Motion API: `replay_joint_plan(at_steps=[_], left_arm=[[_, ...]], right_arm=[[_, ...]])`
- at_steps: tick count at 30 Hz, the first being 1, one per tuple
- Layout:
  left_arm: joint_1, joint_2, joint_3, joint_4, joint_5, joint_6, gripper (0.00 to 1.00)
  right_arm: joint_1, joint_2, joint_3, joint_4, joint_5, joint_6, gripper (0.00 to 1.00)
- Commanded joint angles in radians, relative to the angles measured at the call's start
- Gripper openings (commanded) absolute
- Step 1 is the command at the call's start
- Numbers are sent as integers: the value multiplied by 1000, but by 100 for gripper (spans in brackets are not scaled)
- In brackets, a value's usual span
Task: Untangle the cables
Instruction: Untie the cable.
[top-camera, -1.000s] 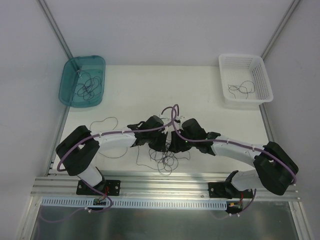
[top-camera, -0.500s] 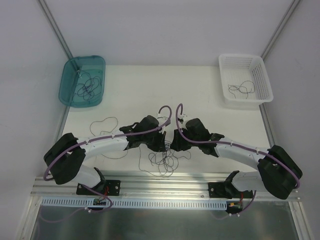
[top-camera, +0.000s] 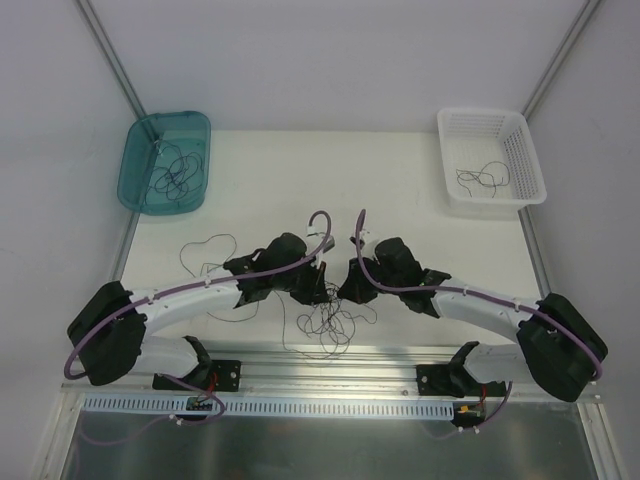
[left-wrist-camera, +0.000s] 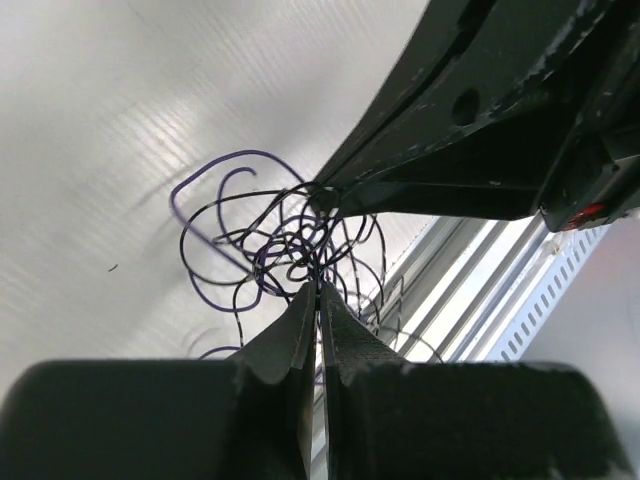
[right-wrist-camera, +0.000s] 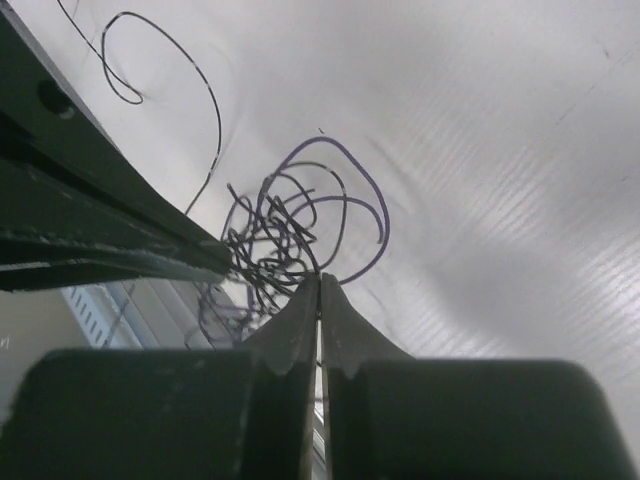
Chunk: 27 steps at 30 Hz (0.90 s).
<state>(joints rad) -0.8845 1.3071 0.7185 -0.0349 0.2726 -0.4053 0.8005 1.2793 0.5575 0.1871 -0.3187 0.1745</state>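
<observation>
The cables (top-camera: 328, 325) are a small tangle of thin dark purple-black strands hanging above the white table near its front edge, between my two grippers. My left gripper (top-camera: 318, 291) is shut on strands at the tangle's left top; in the left wrist view its jaws (left-wrist-camera: 318, 290) pinch wires of the bundle (left-wrist-camera: 285, 245). My right gripper (top-camera: 343, 292) is shut on strands from the right; in the right wrist view its tips (right-wrist-camera: 319, 280) grip the bundle (right-wrist-camera: 275, 240). The two grippers nearly touch.
A teal bin (top-camera: 166, 160) at the back left holds several loose strands. A white basket (top-camera: 491, 158) at the back right holds a strand or two. One loose strand (top-camera: 205, 245) lies on the table under the left arm. An aluminium rail (top-camera: 330, 365) runs along the front edge.
Both arms have risen and stretched out, the left shoulder swinging left. The grippers stayed together at the middle and the bundle hangs a little higher above the table.
</observation>
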Motion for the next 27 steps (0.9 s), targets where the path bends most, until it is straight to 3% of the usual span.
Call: replay_joint_plan(at_steps=[1, 8, 15, 20, 27], left_arm=[[-5, -106, -28, 30, -85, 11, 0], [76, -313, -109, -75, -362, -163, 0], [194, -538, -232, -126, -463, -349, 0], [275, -624, -229, -216, -484, -304, 0], [381, -589, -142, -362, -572, -198, 0]], right_arm=[[-10, -102, -22, 11, 27, -17, 1], [-66, -380, -4, -305, 335, -27, 1], [-138, -584, 99, -647, 624, -9, 1], [-219, -635, 225, -776, 699, -29, 1], [-346, -598, 481, -908, 678, -116, 1]])
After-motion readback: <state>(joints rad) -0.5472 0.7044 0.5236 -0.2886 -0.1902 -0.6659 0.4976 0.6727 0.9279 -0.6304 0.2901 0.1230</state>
